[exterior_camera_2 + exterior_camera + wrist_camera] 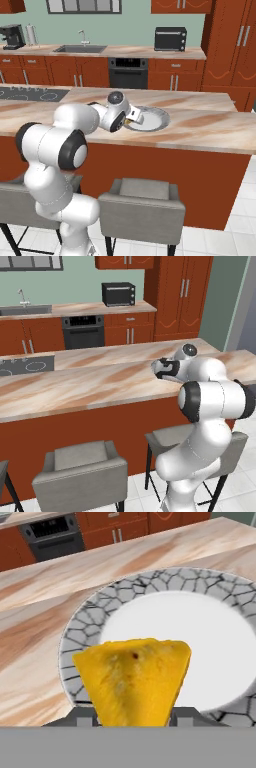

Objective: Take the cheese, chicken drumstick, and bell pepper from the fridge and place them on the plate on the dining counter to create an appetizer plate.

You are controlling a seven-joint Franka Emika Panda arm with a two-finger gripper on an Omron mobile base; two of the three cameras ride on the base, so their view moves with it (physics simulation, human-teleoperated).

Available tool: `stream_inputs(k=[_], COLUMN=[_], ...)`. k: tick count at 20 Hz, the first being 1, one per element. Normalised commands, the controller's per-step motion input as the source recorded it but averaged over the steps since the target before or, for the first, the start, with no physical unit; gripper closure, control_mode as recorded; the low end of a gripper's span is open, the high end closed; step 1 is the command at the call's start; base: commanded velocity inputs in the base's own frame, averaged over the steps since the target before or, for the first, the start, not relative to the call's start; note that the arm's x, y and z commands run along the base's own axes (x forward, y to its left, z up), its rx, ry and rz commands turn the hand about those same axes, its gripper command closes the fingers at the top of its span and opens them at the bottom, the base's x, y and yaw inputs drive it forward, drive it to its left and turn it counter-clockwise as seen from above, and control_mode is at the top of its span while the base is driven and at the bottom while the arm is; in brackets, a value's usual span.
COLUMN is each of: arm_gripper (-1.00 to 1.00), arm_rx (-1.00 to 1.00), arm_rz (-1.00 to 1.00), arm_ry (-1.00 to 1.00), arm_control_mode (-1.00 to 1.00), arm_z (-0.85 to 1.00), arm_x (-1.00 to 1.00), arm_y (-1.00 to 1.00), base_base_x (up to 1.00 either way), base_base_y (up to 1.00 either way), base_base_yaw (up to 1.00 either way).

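Your gripper (134, 717) is clamped on the cheese (134, 679) — the yellow-orange wedge stands between the dark finger tips, point down, its broad edge up. You see it poised over the near rim of the plate (85, 632), a pale dish with a crackled grey border. From your right base camera the hand (131, 116) reaches over the plate (155, 120), which sits on the dining counter (200, 132) — marbled beige on a red-brown base. Two grey stools (142, 210) stand beneath.

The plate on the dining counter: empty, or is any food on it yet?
Empty. The plate's white centre is bare in the hand view; the cheese is held in the gripper above its near rim.
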Motion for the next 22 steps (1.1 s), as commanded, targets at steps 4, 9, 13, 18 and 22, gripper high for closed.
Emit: stream_inputs(k=[4, 9, 13, 18, 22], arm_gripper=[1.00, -1.00, -1.00, -1.00, -1.00], arm_rx=[0.00, 0.00, 0.00, 0.00, 0.00], arm_rz=[0.00, 0.00, 0.00, 0.00, 0.00], arm_ry=[0.03, 0.05, 0.01, 0.00, -0.13], arm_control_mode=[-1.00, -1.00, -1.00, -1.00, -1.00], arm_z=[-0.21, -0.20, -0.01, 0.01, 0.47], arm_x=[0.21, 0.30, 0.14, 0.00, -0.25], arm_y=[0.00, 0.00, -0.01, -0.01, 0.00], base_base_x=[0.00, 0.00, 0.00, 0.00, 0.00], base_base_y=[0.00, 0.00, 0.00, 0.00, 0.00], base_base_yaw=[0.00, 0.00, 0.00, 0.00, 0.00])
